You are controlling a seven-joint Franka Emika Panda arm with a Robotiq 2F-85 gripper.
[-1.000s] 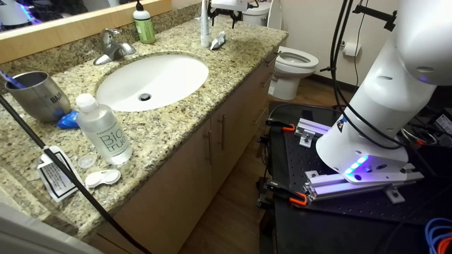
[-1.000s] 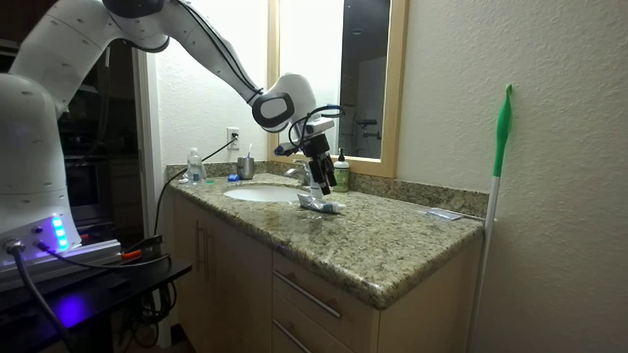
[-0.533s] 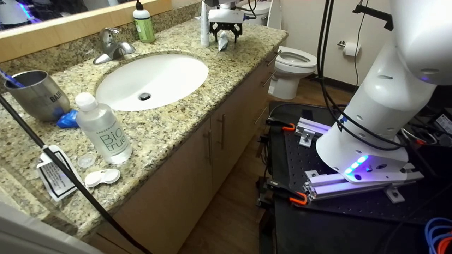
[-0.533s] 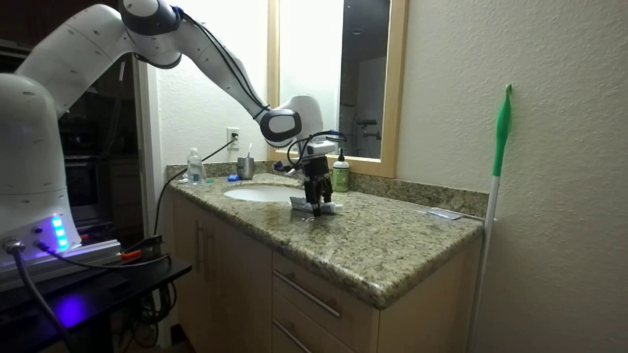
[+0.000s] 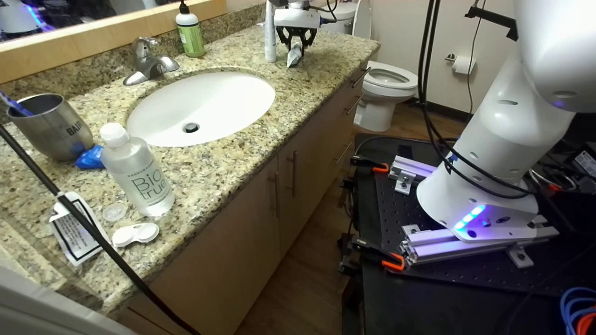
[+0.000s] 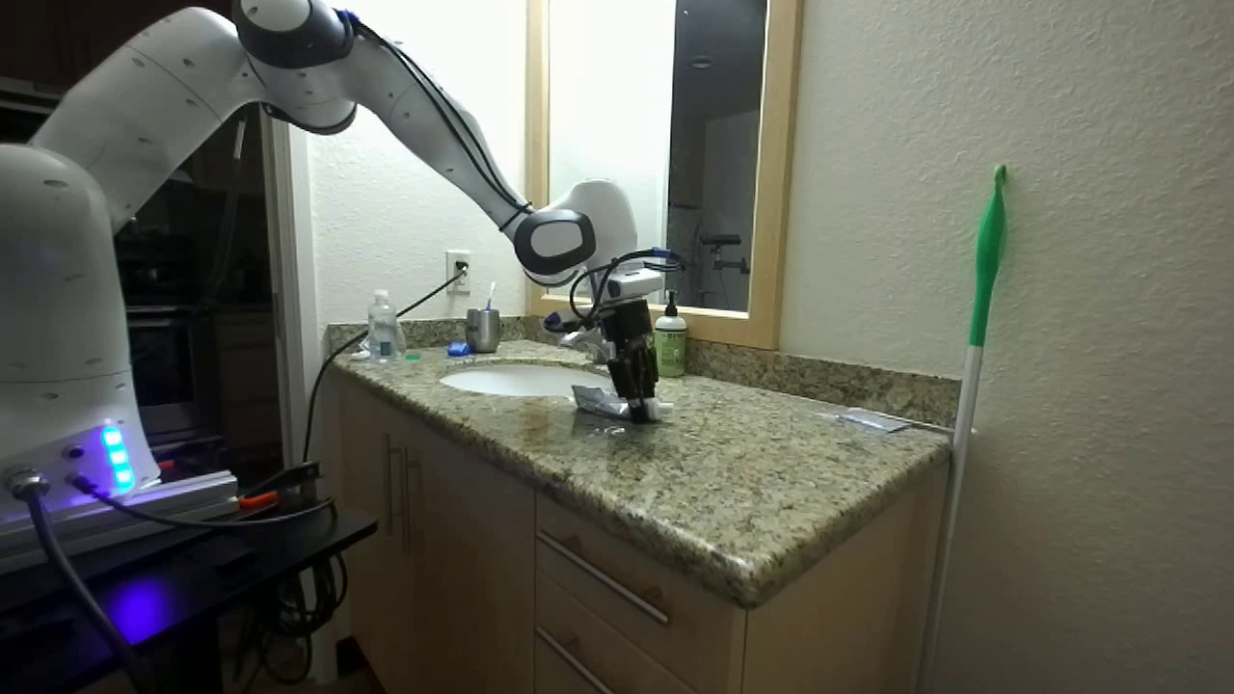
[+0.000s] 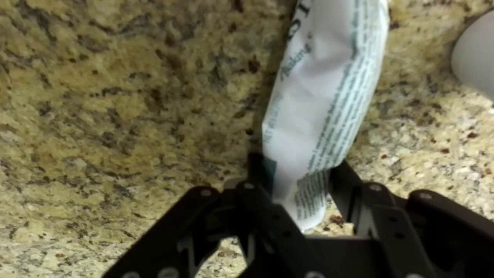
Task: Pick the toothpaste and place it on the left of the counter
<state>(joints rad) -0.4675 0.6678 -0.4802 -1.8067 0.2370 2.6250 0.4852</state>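
Observation:
The toothpaste [image 7: 320,96], a crumpled whitish tube with green print, lies on the speckled granite counter [image 6: 733,482] beyond the sink. My gripper [image 7: 299,166] straddles it from above near its cap end. Its black fingers [image 7: 343,181] are closing around both sides of the tube, but it is not yet shut on the toothpaste. In both exterior views the gripper [image 5: 296,49] points down, tips at counter height [image 6: 640,416]. The tube's crimped end [image 6: 598,400] sticks out toward the sink and still appears to rest on the stone.
A tall slim white item [image 5: 270,35] stands close beside the gripper. The oval sink [image 5: 205,102], faucet [image 5: 149,63] and green soap bottle [image 5: 191,37] are nearby. A clear bottle [image 5: 139,179] and steel cup [image 5: 56,128] stand at the opposite end. A flat packet [image 6: 872,420] lies by the wall.
My gripper has come down over the toothpaste and its fingers are closing in on the tube from both sides. The tube has turned and shifted slightly.

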